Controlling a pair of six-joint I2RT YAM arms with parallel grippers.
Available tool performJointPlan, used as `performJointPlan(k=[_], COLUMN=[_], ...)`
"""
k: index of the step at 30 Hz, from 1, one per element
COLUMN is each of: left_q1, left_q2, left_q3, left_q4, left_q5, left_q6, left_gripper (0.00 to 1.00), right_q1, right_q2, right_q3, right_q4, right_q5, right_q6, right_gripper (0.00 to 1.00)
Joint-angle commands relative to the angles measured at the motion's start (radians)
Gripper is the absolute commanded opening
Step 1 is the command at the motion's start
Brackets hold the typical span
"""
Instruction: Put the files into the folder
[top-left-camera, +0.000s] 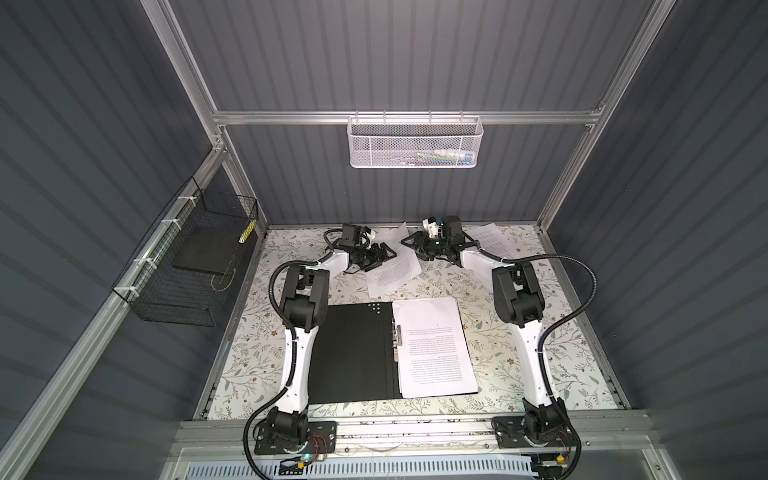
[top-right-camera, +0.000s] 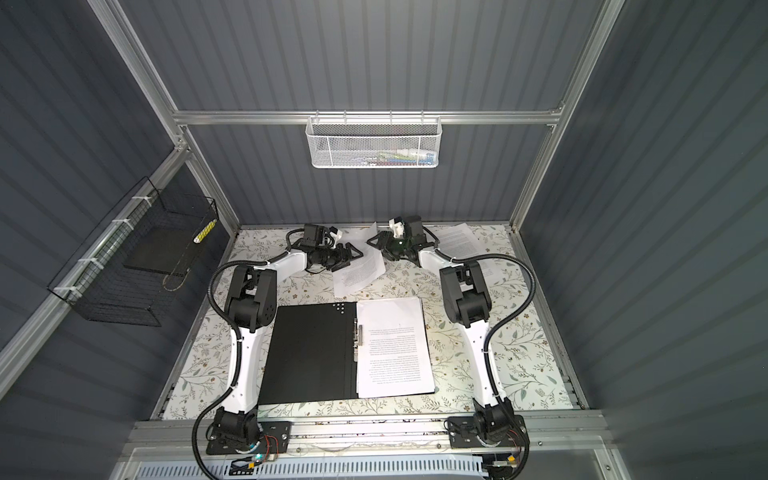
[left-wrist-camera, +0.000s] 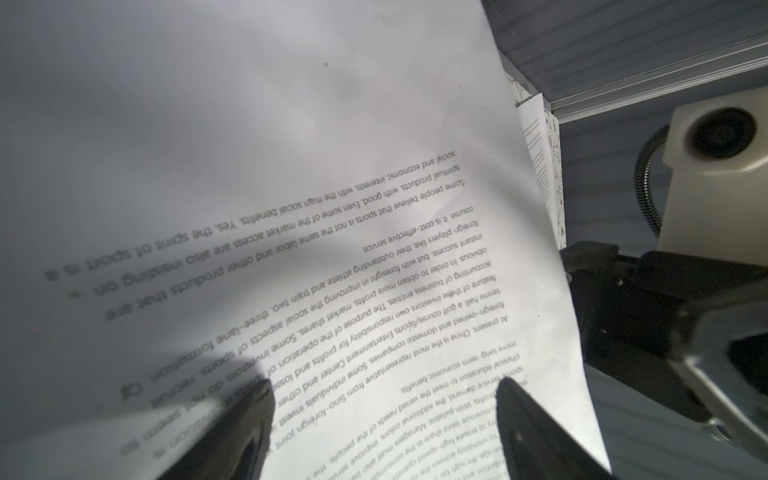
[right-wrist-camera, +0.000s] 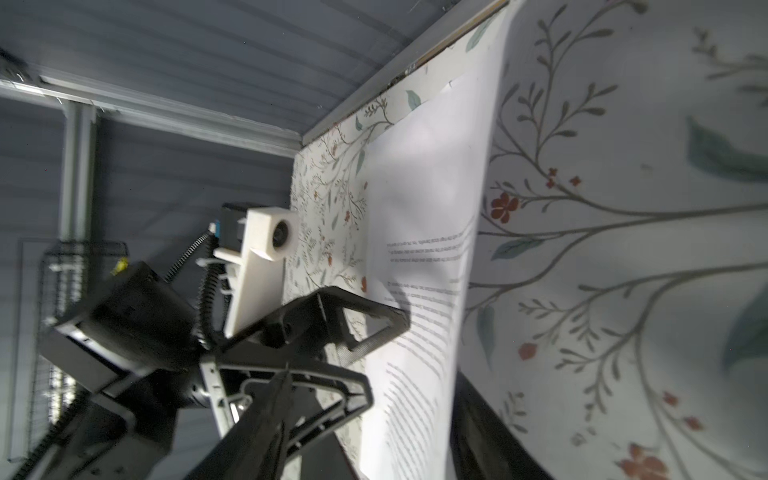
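The folder (top-left-camera: 353, 353) (top-right-camera: 311, 353) lies open near the table's front, black inside up, with a stack of printed files (top-left-camera: 432, 345) (top-right-camera: 395, 349) on its right half. Another printed sheet (top-left-camera: 395, 270) (top-right-camera: 359, 268) (left-wrist-camera: 291, 166) (right-wrist-camera: 419, 249) lies at the back middle, its far corner raised. My left gripper (top-left-camera: 388, 251) (top-right-camera: 357, 253) (left-wrist-camera: 384, 399) is open at this sheet's left edge. My right gripper (top-left-camera: 405, 243) (top-right-camera: 372, 241) (right-wrist-camera: 374, 399) faces it, fingers apart, with the sheet's raised edge standing between them. A third sheet (top-left-camera: 492, 241) (top-right-camera: 457, 241) lies at the back right.
The floral table cover (top-left-camera: 498, 353) runs to metal rails on all sides. A white mesh basket (top-left-camera: 413, 141) hangs on the back wall. A black wire basket (top-left-camera: 195, 266) is fixed to the left wall. The folder's metal clip (top-left-camera: 398, 334) sits at its spine.
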Motion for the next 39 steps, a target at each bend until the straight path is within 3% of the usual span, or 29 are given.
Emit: performJointPlan(k=[1,12,16,17,24,29,35,39], left_q1=[-0.001,0.007,0.009,0.009,0.009,0.007,0.006,0.004], left_q2=[0.012,-0.017,-0.101,-0.134,-0.452,-0.655,-0.885,-0.990], left_q3=[-0.040,0.017,0.034,0.026,-0.179,-0.283,-0.492,-0.614], left_q4=[-0.073,-0.080,-0.084,-0.084,0.025,-0.075,-0.127,-0.148], left_q5=[0.000,0.041,0.036,0.021,-0.046,-0.105,-0.122,-0.124], left_q6=[0.007,0.002,0.018,0.021,0.041,0.110,0.152,0.184], left_gripper=[0.85,0.85,0.91,0.99,1.00,1.00,1.00,1.00], right_q1=[0.002,0.002,0.000,-0.001,-0.010,-0.051,-0.122,-0.155], right_q2=[0.037,0.007,-0.088,-0.121,-0.350,-0.572,-0.897,-1.066], right_q3=[0.031,0.028,-0.011,-0.023,-0.158,-0.420,-0.818,-1.038], right_q4=[-0.050,-0.100,-0.085,-0.083,-0.058,0.032,-0.127,-0.292], right_q5=[-0.003,0.038,0.040,0.039,0.000,-0.063,-0.059,0.071], right_q6=[-0.016,-0.061,-0.083,-0.080,-0.009,0.071,-0.050,-0.210], right_gripper=[0.47,0.00,0.00,0.00,0.00,0.00,0.00,0.00])
